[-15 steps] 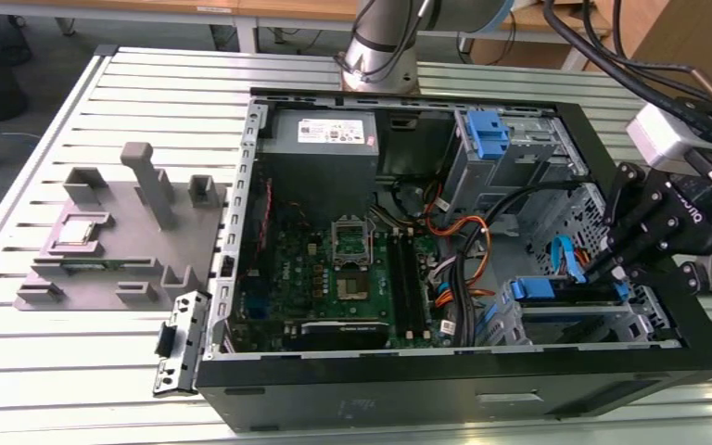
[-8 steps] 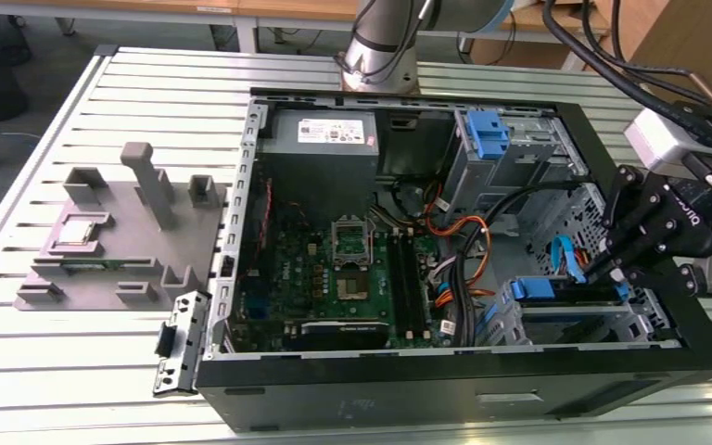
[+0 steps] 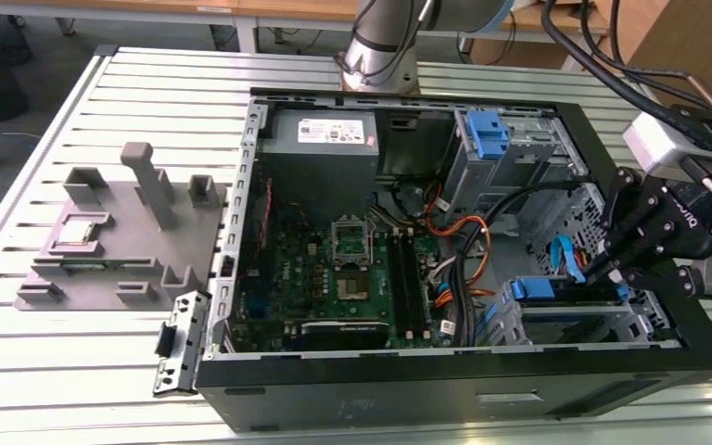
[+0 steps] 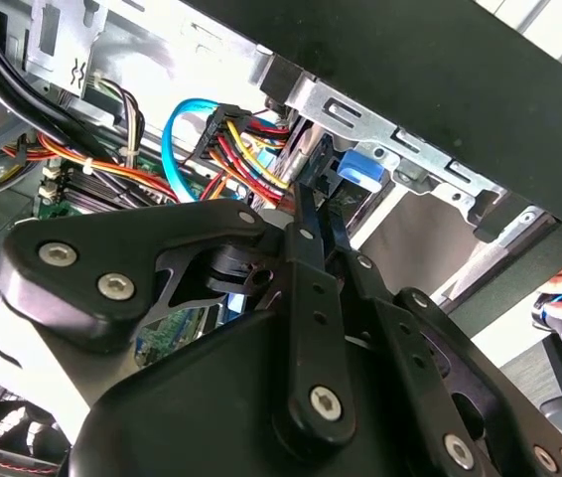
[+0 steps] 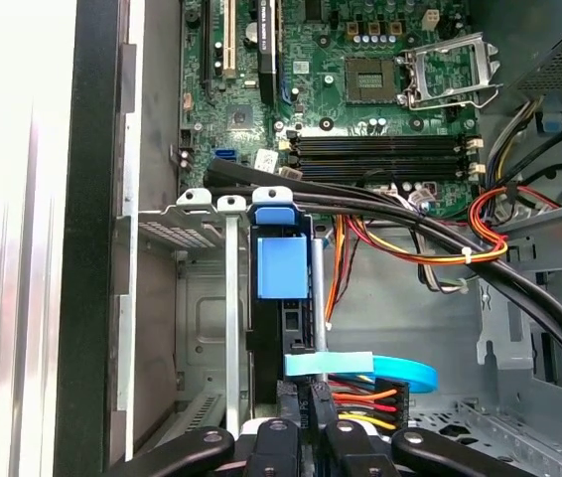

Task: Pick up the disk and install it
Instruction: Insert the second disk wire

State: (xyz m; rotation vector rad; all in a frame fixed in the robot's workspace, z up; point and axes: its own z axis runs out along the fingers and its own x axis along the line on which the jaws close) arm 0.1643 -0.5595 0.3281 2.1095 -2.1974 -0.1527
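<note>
While the black two-fingered tool (image 3: pixel 614 269) hangs at the drive cage on the exterior view's right of the open black computer case (image 3: pixel 455 389), its fingers are pinched together on the edge of the silver disk in its bright blue plastic carrier (image 5: pixel 283 266), which stands on edge in a slot of the grey metal cage (image 5: pixel 207 298). Judging from this, the bundled red, yellow and black power wires (image 5: pixel 360 402) and the light-blue flat data cable (image 5: pixel 400 370) lie just beside the disk's rear, so they could snag or be pinched. A slight tilt could jam the carrier against the slot rails.
</note>
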